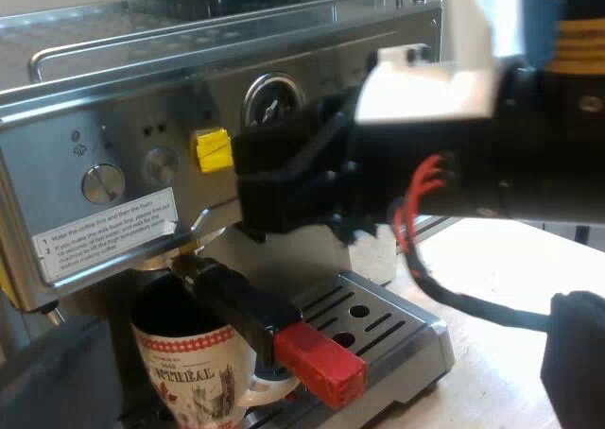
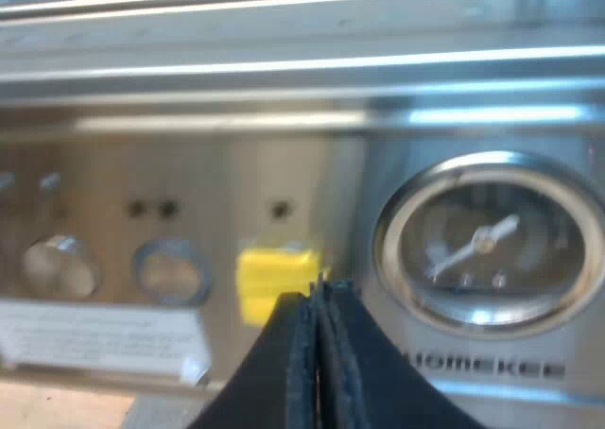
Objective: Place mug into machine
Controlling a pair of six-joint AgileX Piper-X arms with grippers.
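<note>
We are seeing one white ceramic mug (image 1: 189,372) sitting on the drip tray (image 1: 406,339) of one brushed-steel espresso machine (image 1: 95,98), under one holder (image 1: 236,301) with a blocky red end. Our right hand (image 2: 319,301) is holding its fingers together before one square yellow button (image 2: 269,273); our left hand (image 1: 317,353) is gaping wide.

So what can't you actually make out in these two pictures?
Right wrist view: the shut black right claw overlaps the yellow square button; contact unclear.
Right wrist view: the white instruction label is blurred, unreadable.
Left wrist view: that claw covers part of the round steel-rimmed gauge.
Left wrist view: the white red-printed mug's inside is dark, contents unknown; the edge cuts its base.
</note>
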